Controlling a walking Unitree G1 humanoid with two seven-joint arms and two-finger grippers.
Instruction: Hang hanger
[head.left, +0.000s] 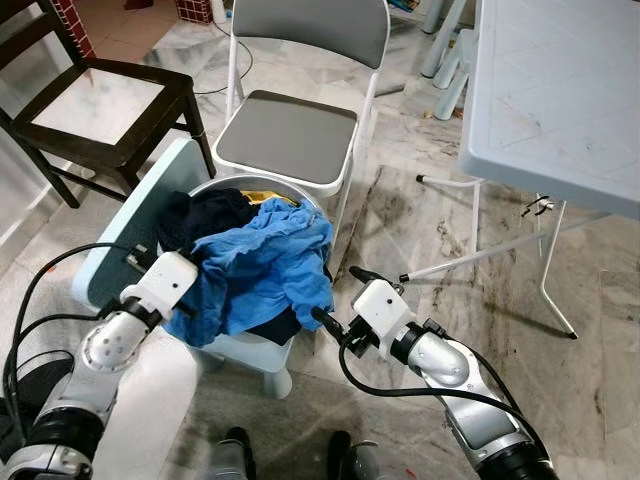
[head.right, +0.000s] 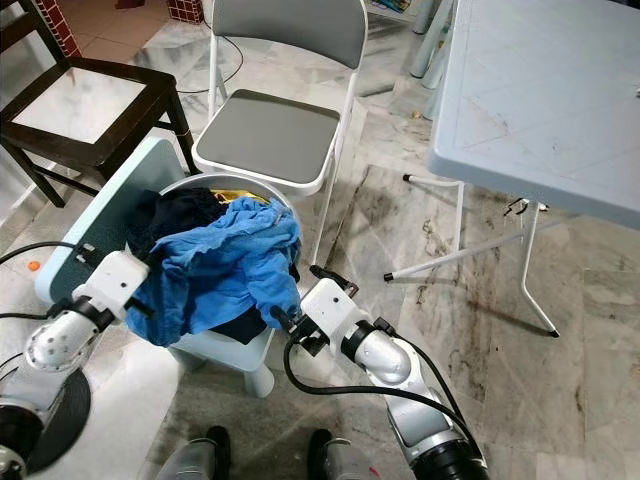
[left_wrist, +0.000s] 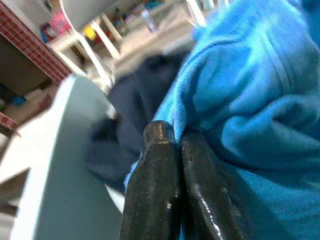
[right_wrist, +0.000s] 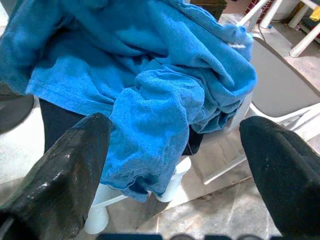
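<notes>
Reaching into the laundry pile, I have both arms at the white basket (head.left: 228, 345), which sits on a pale stool just in front of the grey folding chair (head.left: 290, 130). My left gripper (head.left: 186, 300) is at the basket's left side, its fingers (left_wrist: 165, 190) pressed together against the edge of the blue shirt (head.left: 265, 270); whether cloth is pinched between them I cannot tell. My right gripper (head.left: 335, 300) hovers at the basket's right side with its fingers spread wide and nothing held, the blue shirt just ahead of it. No hanger is visible around the basket, so I judge this the early step: freeing a garment. Next I would need a sure pinch on the shirt and a lift clear of the dark clothes (head.left: 205, 215) beneath.
</notes>
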